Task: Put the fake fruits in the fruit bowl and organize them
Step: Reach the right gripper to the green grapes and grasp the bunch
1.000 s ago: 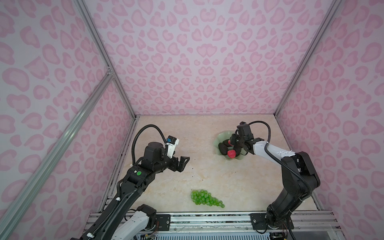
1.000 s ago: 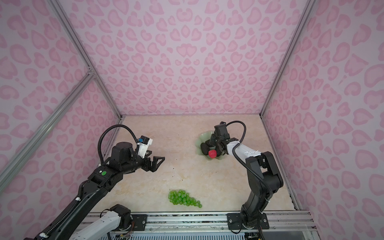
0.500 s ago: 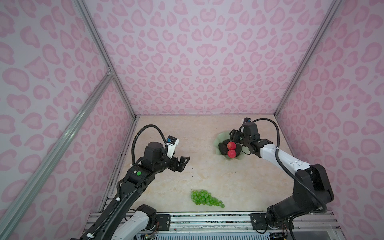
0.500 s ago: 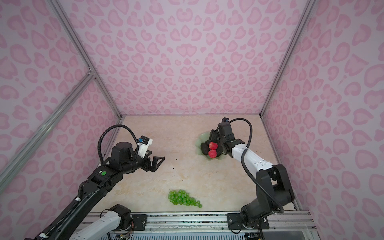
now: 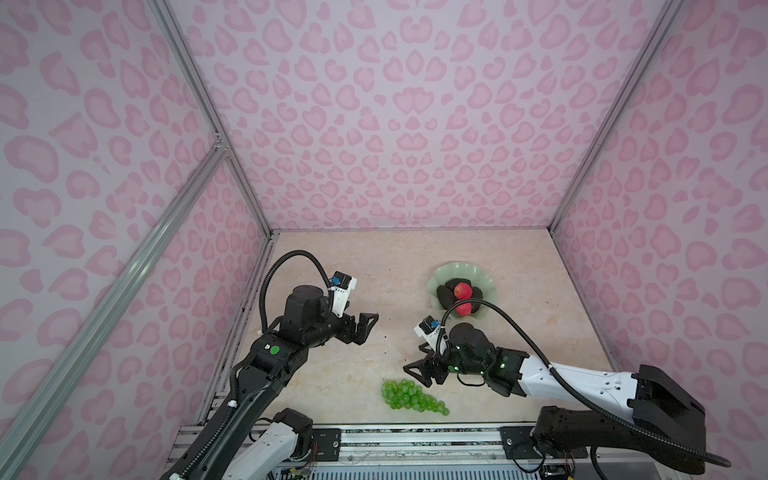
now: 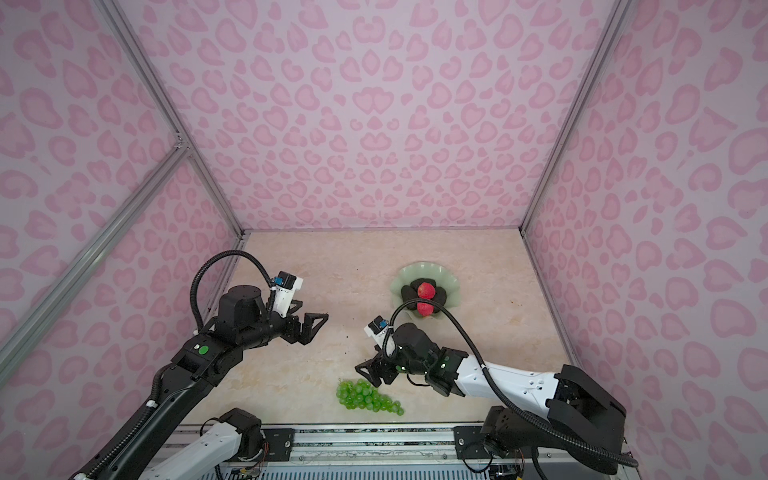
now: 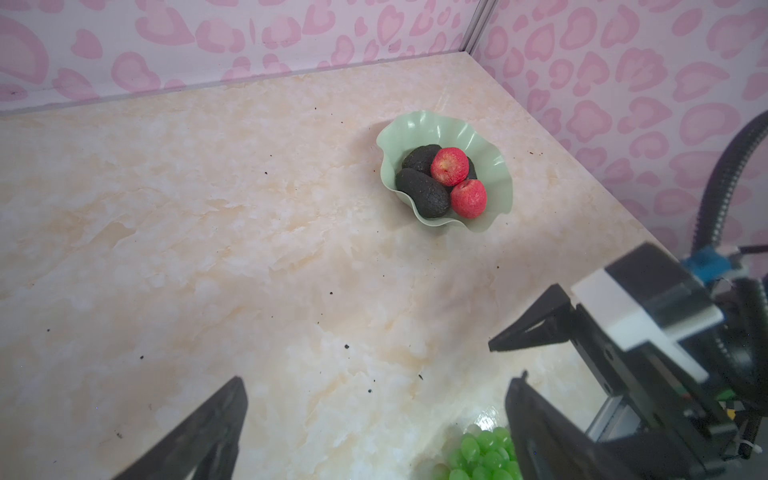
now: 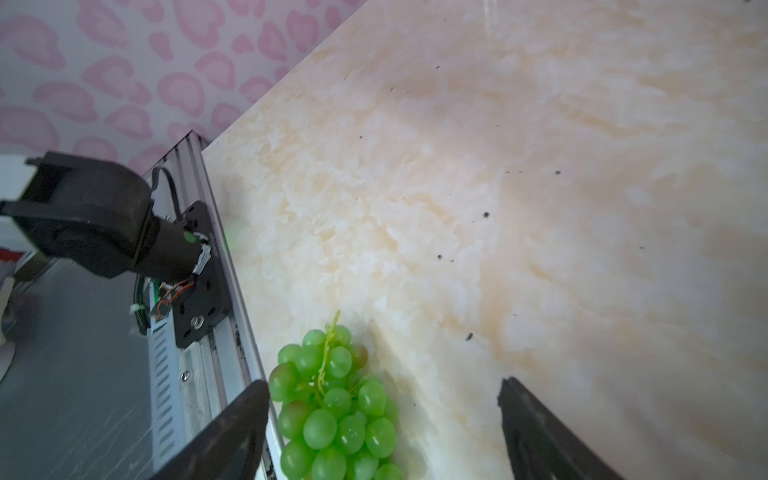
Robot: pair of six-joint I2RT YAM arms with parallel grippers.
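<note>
The pale green fruit bowl (image 5: 440,277) (image 6: 404,277) (image 7: 415,124) sits at the back right and holds black avocados (image 5: 445,296) (image 7: 422,193) and two red apples (image 5: 462,289) (image 7: 449,166). One apple rests on top of the avocados, the other (image 7: 468,198) against the near rim. A bunch of green grapes (image 5: 411,397) (image 6: 365,395) (image 8: 332,409) lies near the front edge. My right gripper (image 5: 414,376) (image 6: 365,375) (image 8: 382,384) is open just above the bunch's stem end, holding nothing. The grapes lie by one of its fingers. My left gripper (image 5: 368,326) (image 6: 318,322) (image 7: 376,380) hangs open and empty at mid-left.
Pink patterned walls close the table on three sides. A metal rail (image 5: 374,436) with the arm mounts runs along the front edge right in front of the grapes. The right arm's black cable (image 5: 511,328) arcs over the bowl's near rim. Small dark specks dot the marble top.
My right gripper let go of a red apple in the bowl, opened, and swung forward and left to the grapes. The left arm has stayed still.
</note>
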